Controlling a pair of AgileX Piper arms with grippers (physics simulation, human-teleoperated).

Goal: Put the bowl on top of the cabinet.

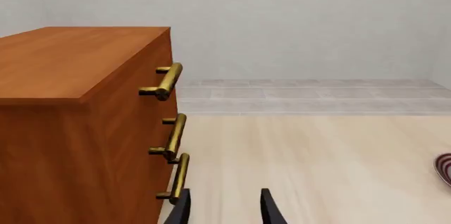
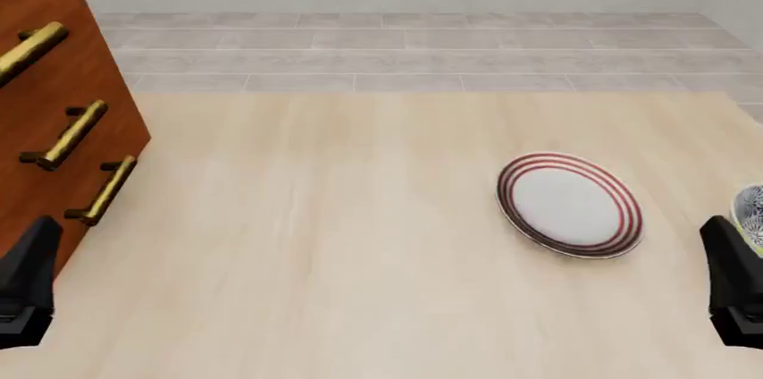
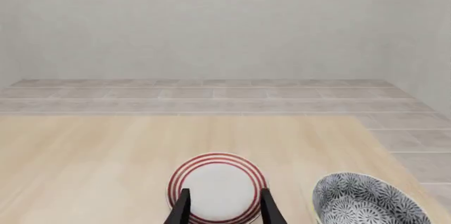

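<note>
The bowl [image 3: 370,198] sat on the surface [image 2: 357,245] at the far right, just beside the right gripper [image 3: 224,205] and close to the right edge; in the front view only a sliver of it [image 2: 750,209] showed at the frame's border. The plate [image 2: 570,205] lay near it, toward the middle, apart from the bowl. The cabinet [image 2: 48,102] stood well away at the far left, its three brass handles [image 1: 169,129] facing across the surface, with the left gripper [image 1: 224,205] low beside its lowest handle.

Both sets of jaws stood open and held nothing. The right pair pointed at the plate rather than the bowl.

Nothing had yet been grasped, so the task looked barely begun. The bowl appeared rigid, glazed and probably slick, with a thin rim and deep curved wall. A pinch over the rim, one finger inside and one outside, would likely hold best; squeezing the rounded outside could let it slip. It looked light enough for one arm, but breakable, so it should be set down gently on the cabinet top [image 1: 71,60].
</note>
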